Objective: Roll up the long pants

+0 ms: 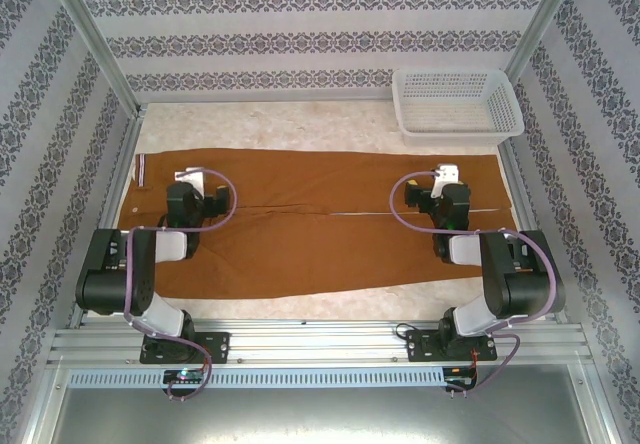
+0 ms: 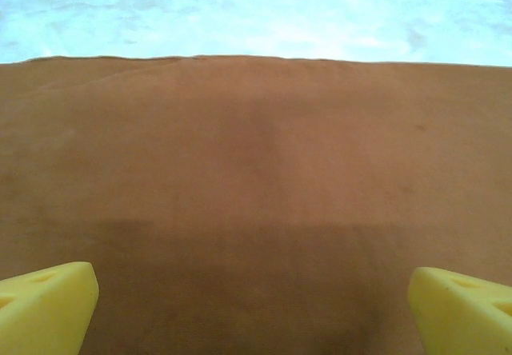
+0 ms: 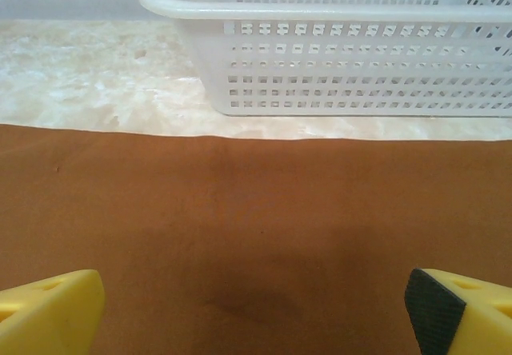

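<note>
The long pants [image 1: 320,224] lie flat across the table, rust-brown, waistband at the left and leg ends at the right, with a thin gap between the two legs. My left gripper [image 1: 190,179] hovers over the waist end, open, with its yellow fingertips [image 2: 48,307] wide apart above bare cloth [image 2: 256,171]. Over the leg ends hangs my right gripper [image 1: 445,177], also open. Its yellow fingertips [image 3: 48,311] frame smooth brown cloth [image 3: 256,219], nothing between them.
A white mesh basket [image 1: 456,104] stands at the back right, just beyond the pants' far edge, close ahead of the right gripper [image 3: 344,59]. Pale marbled tabletop [image 1: 300,124] runs behind the pants. Patterned walls and metal frame posts enclose the table.
</note>
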Tool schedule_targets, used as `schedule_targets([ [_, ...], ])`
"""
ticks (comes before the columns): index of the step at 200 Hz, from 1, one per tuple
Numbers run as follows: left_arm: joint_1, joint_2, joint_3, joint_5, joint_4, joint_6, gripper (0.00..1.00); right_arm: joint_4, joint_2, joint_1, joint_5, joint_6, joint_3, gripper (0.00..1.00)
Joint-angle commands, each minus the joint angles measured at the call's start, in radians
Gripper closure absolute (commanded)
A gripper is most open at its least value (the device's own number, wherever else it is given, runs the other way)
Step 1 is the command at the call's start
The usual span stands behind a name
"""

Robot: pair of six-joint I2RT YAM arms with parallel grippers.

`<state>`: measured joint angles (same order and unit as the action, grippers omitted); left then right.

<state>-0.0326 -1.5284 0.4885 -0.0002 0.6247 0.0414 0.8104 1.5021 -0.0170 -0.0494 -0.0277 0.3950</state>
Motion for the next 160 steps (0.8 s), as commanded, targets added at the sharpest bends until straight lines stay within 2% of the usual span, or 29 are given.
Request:
schedule_targets([
  [1, -0.009, 0.112, 0.187, -0.158, -0.32, 0.076, 0.0, -0.269, -0.097, 0.013, -0.05, -0.042, 0.138, 0.02],
  [9, -0.011, 0.14, 0.247, -0.227, -0.387, 0.115, 0.0, -0.421, -0.108, 0.024, -0.05, -0.06, 0.223, 0.02],
  [16, -0.017, 0.158, 0.311, -0.318, -0.484, 0.202, 0.0, -0.53, -0.105, 0.03, -0.048, -0.07, 0.295, 0.02],
  [25, -0.042, 0.177, 0.412, -0.383, -0.677, 0.325, 0.0, -0.635, -0.102, 0.035, -0.059, -0.095, 0.374, 0.02],
  [38, -0.082, 0.199, 0.525, -0.41, -0.91, 0.475, 0.0, -0.806, -0.109, 0.044, -0.073, -0.139, 0.495, 0.02],
  [52, -0.127, 0.224, 0.601, -0.428, -1.099, 0.572, 0.0, -0.957, -0.147, 0.072, -0.065, -0.178, 0.587, 0.02],
  [60, -0.179, 0.239, 0.617, -0.43, -1.206, 0.65, 0.0, -1.002, -0.187, 0.1, -0.072, -0.225, 0.599, 0.02],
  [70, -0.257, 0.268, 0.602, -0.379, -1.304, 0.744, 0.0, -1.062, -0.246, 0.15, -0.065, -0.312, 0.601, 0.02],
  [87, -0.385, 0.335, 0.481, -0.225, -1.354, 0.868, 0.0, -1.123, -0.339, 0.28, 0.017, -0.465, 0.549, 0.02],
  [97, -0.435, 0.384, 0.391, -0.191, -1.345, 0.92, 0.0, -1.146, -0.38, 0.353, 0.051, -0.549, 0.503, 0.03],
  [111, -0.471, 0.431, 0.299, -0.182, -1.365, 0.969, 0.0, -1.187, -0.42, 0.448, 0.108, -0.6, 0.447, 0.04],
  [138, -0.537, 0.473, 0.196, -0.121, -1.446, 1.081, 0.0, -1.263, -0.442, 0.573, 0.188, -0.639, 0.377, 0.05],
  [160, -0.552, 0.565, 0.08, -0.096, -1.376, 1.143, 0.0, -1.257, -0.449, 0.627, 0.254, -0.68, 0.316, 0.07],
])
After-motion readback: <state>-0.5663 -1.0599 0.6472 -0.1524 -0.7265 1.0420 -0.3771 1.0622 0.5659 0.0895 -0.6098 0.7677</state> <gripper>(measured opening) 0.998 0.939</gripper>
